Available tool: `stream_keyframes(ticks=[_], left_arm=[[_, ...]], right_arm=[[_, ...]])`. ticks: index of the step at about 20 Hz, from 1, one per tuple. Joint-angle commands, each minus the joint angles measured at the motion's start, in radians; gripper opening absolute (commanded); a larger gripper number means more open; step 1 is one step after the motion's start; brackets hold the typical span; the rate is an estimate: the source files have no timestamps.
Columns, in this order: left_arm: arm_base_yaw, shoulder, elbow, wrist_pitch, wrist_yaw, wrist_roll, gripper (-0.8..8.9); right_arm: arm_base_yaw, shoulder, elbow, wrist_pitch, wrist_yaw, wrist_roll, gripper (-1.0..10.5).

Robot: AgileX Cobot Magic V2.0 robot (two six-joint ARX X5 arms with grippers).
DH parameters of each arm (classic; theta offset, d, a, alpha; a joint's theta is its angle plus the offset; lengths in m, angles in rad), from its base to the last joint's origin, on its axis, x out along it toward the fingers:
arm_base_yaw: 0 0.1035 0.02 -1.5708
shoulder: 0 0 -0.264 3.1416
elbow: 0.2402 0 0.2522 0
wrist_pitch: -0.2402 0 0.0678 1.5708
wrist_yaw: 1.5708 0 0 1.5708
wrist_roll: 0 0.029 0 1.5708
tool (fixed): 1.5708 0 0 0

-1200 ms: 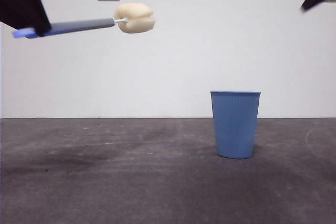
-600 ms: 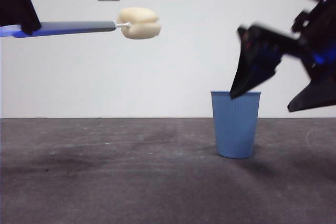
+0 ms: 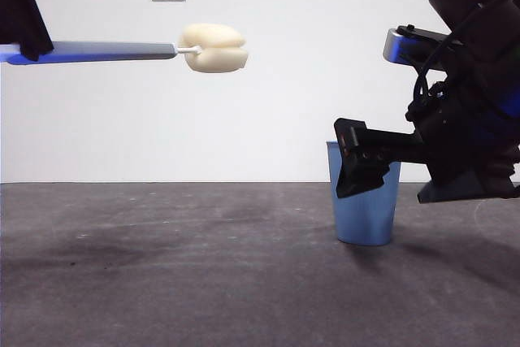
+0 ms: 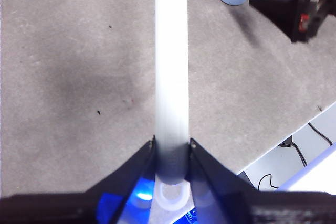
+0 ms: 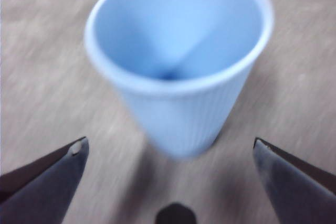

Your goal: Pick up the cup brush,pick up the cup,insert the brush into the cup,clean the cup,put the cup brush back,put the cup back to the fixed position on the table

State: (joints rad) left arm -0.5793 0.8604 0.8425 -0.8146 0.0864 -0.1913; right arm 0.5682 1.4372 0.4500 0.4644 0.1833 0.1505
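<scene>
Where scuffed: matte grey table.

Around cup: stands upright on the surface; mouth uncovered, nothing inside; bare surface on every side
Right hand: jaws spread wider than the cup, just short of it, neither touching; blocks the cup's side in the front view
Overhead: cup brush held level, high above the surface, well apart from the cup; clamped in left hand
Below the brush: open surface
</scene>
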Motion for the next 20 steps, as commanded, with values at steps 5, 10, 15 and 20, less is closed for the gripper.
stream_keyframes(ticks=[5,10,15,20], left_arm=[[-0.004,-0.002,-0.003,0.005,0.001,0.008,-0.08],[-0.004,-0.002,-0.003,0.006,0.001,0.007,-0.08],[-0.004,-0.002,-0.003,0.006,0.000,0.002,-0.08],[-0.004,-0.002,-0.003,0.014,0.000,0.001,-0.08]], right_arm=[[-0.027,0.104,-0.011,0.204,-0.001,-0.063,5.4],[-0.082,0.174,-0.011,0.325,-0.058,-0.064,5.4],[-0.099,0.210,-0.006,0.393,-0.083,-0.068,5.3],[-0.099,0.211,-0.006,0.398,-0.127,-0.082,0.6]])
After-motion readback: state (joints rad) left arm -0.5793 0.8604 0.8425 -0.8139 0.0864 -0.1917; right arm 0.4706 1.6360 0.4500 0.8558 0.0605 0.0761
